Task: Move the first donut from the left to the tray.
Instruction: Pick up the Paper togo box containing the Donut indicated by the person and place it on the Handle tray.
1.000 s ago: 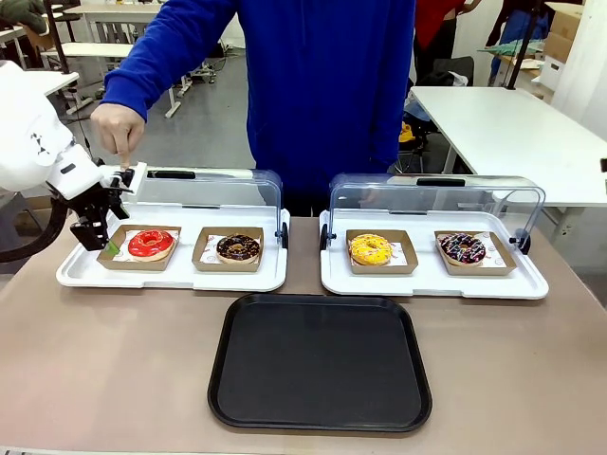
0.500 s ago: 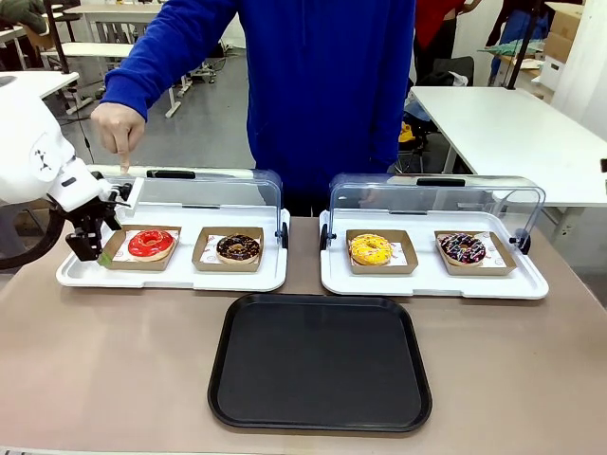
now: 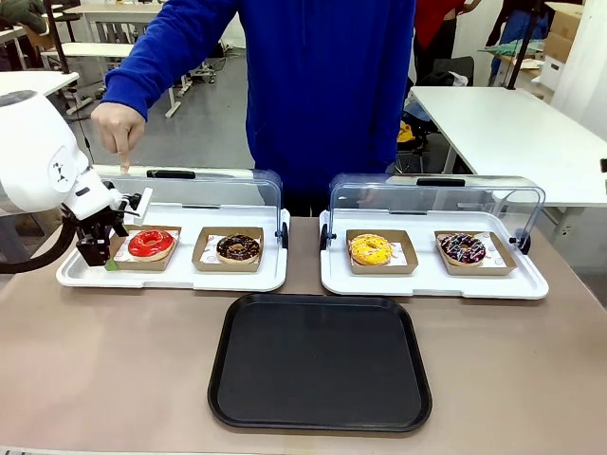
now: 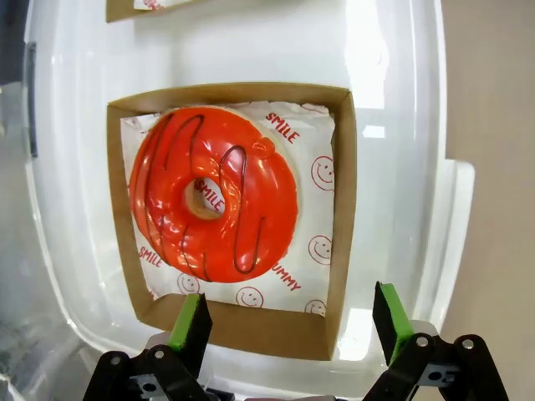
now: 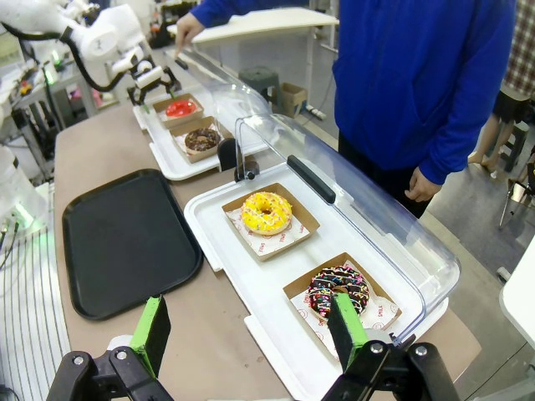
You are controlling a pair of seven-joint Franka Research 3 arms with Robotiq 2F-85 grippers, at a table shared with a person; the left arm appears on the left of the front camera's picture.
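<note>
Brown bench (image 3: 114,379) holds a white tray (image 3: 171,277) where the red donut (image 3: 151,243) sits in its little cardboard box (image 4: 341,209), soft and sticky, so the wide-open, empty left end effector (image 4: 288,322) should pinch the stiff box edge.

Two white trays (image 3: 237,277) with raised clear lids (image 3: 432,194) line the counter's (image 3: 114,370) far edge, holding chocolate (image 3: 238,248), yellow (image 3: 370,249) and sprinkled donuts (image 3: 463,248) in cardboard holders.
</note>
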